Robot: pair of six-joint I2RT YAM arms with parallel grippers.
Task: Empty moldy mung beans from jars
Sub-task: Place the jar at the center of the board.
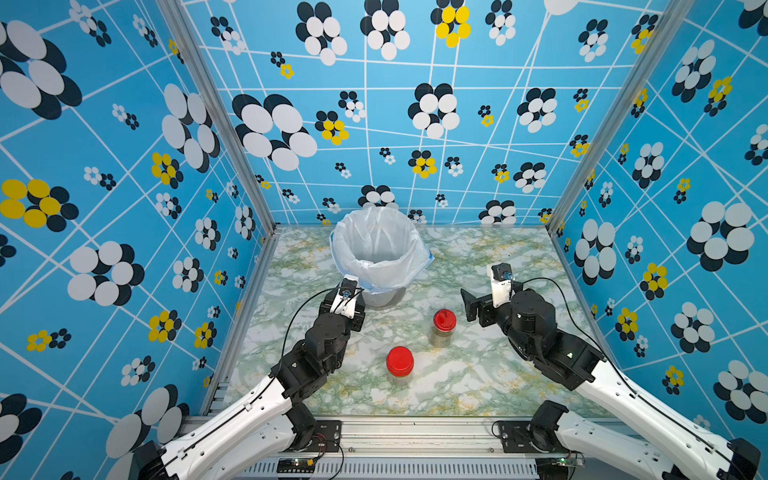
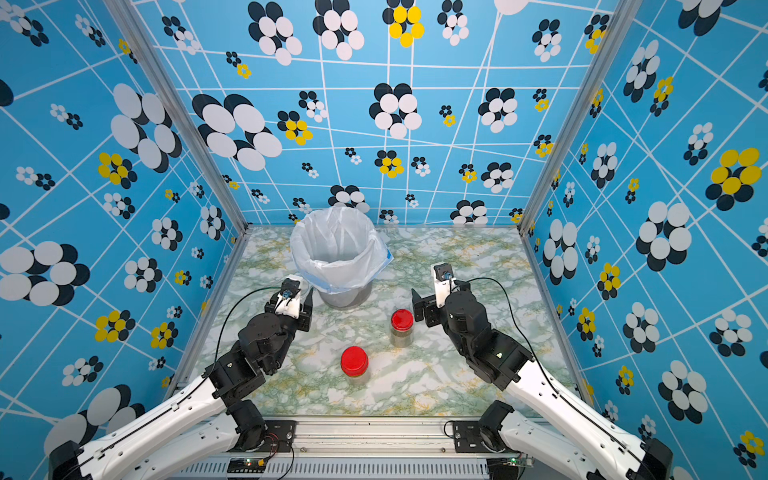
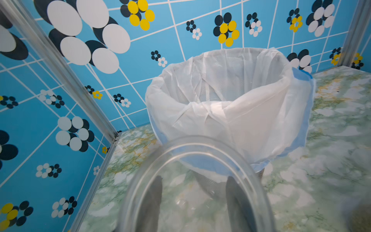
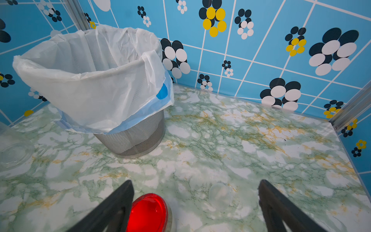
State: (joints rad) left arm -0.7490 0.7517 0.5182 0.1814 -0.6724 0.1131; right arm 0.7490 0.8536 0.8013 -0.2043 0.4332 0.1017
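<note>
2 red-lidded jars [image 1: 444,328] of mung beans [image 1: 441,340] wait; left end effector [image 3: 194,180] grips a clear jar [image 3: 200,140] facing the bin [image 4: 136,138], seemingly for dumping; right end effector [image 4: 195,182] gapes wide beside 1 lid [image 4: 148,211].

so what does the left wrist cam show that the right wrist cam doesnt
Only the left wrist view: the left hand closed on a clear jar, its dark fingers seen through the jar wall, no beans visible inside. Only the right wrist view: the right hand, open, with a red-lidded jar close by one finger. Both: the bag-lined bin, the marbled table and the blue flowered walls. The clear jar also shows partly at the right wrist view's edge.
</note>
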